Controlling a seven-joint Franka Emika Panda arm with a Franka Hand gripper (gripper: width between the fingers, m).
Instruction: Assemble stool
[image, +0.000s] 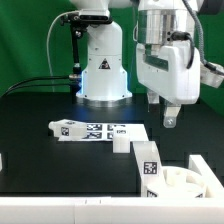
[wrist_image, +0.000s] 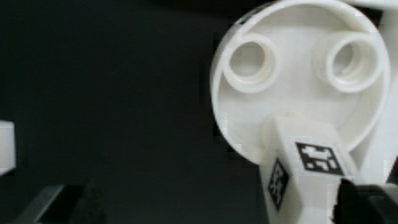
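The round white stool seat (image: 188, 184) lies at the front on the exterior view's right, sockets facing up. One chunky white leg (image: 148, 160) with a square tag stands upright on its near-left part. In the wrist view the seat (wrist_image: 294, 70) shows two round sockets, with the tagged leg (wrist_image: 311, 160) rising from it. A second leg (image: 63, 128) lies by the marker board, and another white part (image: 121, 143) lies in front of the board. My gripper (image: 167, 112) hangs behind the seat and higher, apart from it. Its dark fingers (wrist_image: 63, 205) stand wide apart with nothing between them.
The marker board (image: 103, 131) lies flat mid-table. The robot base (image: 104, 70) stands behind it. A white wall piece (image: 207, 163) runs along the seat's far right side. The table's white front edge (image: 90, 208) is close to the seat. A white part shows at the wrist view's edge (wrist_image: 6, 145).
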